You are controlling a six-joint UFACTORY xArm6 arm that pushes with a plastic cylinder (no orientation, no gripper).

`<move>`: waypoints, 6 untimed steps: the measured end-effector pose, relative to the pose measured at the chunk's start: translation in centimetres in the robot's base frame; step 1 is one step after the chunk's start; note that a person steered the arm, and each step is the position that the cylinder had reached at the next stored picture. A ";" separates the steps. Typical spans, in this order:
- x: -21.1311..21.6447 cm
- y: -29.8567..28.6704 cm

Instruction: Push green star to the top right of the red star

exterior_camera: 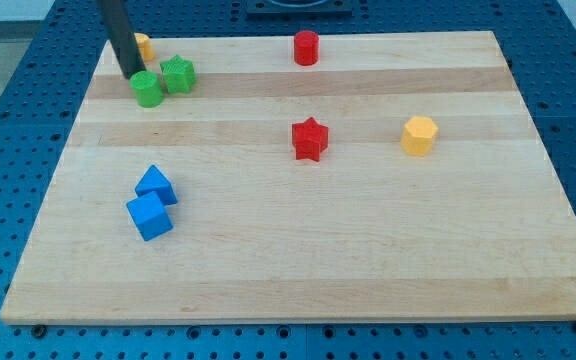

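Observation:
The green star [179, 74] lies near the view's top left on the wooden board [298, 270], touching a round green block [148, 89] on its left. My tip [131, 75] rests at the upper left edge of the round green block, left of the green star. The red star [309, 138] lies near the board's middle, well to the right of and below the green star.
A yellow block [143, 44] sits partly hidden behind my rod at the top left. A red cylinder [306, 47] stands at the top middle. A yellow hexagonal block [419, 135] lies right of the red star. Two blue blocks [152, 205] lie at the lower left.

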State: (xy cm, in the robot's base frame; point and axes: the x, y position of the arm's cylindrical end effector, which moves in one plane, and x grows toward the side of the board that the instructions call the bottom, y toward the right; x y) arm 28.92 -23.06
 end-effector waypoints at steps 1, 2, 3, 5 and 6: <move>-0.2 7.3; -1.0 10.8; -3.8 8.9; 0.5 22.0; 1.6 25.2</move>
